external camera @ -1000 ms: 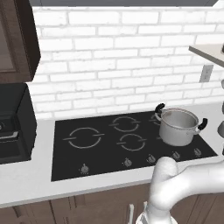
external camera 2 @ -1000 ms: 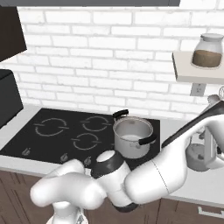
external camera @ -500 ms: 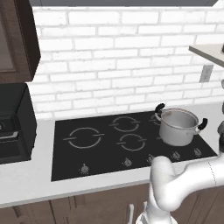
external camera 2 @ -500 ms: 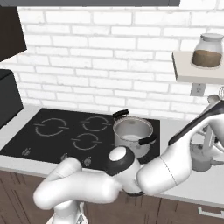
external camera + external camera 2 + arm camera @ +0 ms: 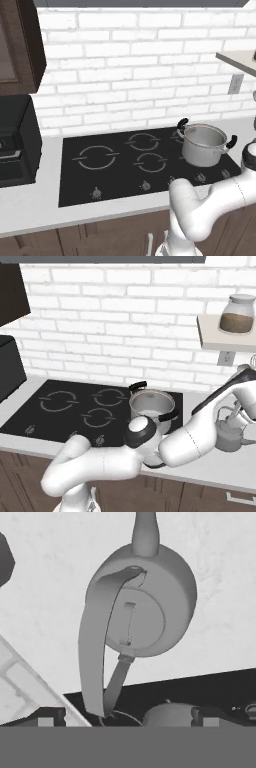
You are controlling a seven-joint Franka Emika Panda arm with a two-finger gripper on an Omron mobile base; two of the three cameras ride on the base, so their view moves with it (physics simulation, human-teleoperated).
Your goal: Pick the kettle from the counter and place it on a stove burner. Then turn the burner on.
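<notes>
One small rounded silver-grey metal kettle (image 5: 142, 607) fills the upper middle of the hand view, seen from above, its spout pointing to the top edge and its arched handle running lengthwise toward the bottom. It stands on the pale grey-white counter (image 5: 220, 587). In the right base view the kettle (image 5: 229, 435) sits at the right edge, below the gripper (image 5: 239, 412), whose jaws stand wide apart, holding nothing. Left of it stand the steel pot with black handles (image 5: 152, 406) and the black glass cooktop (image 5: 35, 418).
</notes>
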